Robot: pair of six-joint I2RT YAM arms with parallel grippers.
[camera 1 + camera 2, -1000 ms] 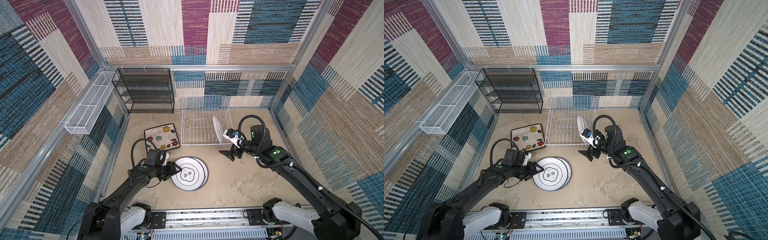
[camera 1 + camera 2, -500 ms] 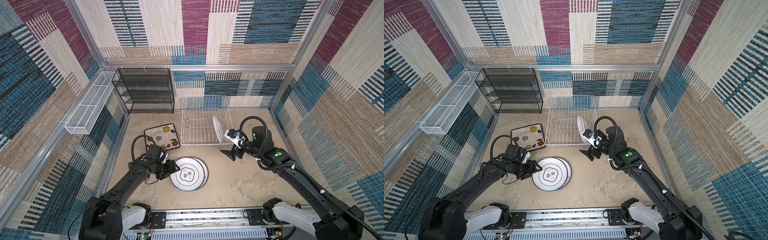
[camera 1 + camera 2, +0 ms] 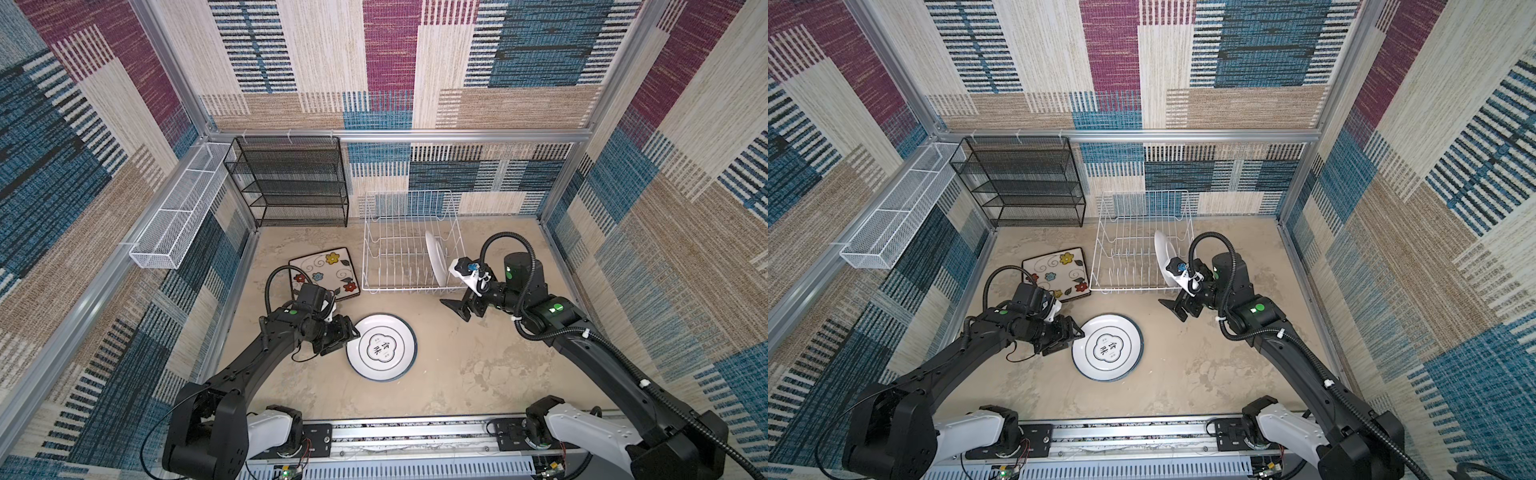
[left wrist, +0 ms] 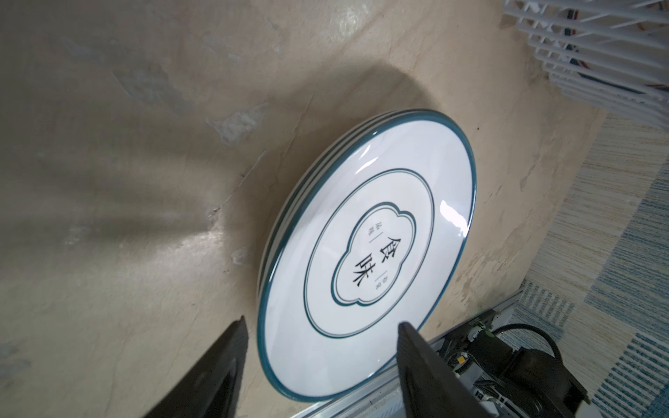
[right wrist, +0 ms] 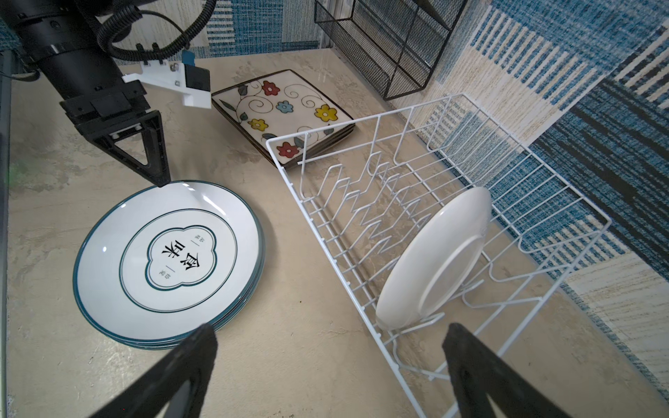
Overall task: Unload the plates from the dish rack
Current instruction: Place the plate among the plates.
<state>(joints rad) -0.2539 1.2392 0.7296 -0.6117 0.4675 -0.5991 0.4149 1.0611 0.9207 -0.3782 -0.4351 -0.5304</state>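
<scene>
One white plate [image 3: 433, 259] is sitting at the dish rack's [image 3: 409, 192] 3 o'clock end; other plates [image 3: 381, 347] are lying outside. Left pincer [image 4: 321, 321] and right pincer [image 5: 331, 327] are gaping.

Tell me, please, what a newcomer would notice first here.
In the rack, at its right end, one white plate stands on edge, the open right gripper before it. On the table lie a stack of round plates, the open left gripper at its rim, and flowered square plates beside the rack.
</scene>
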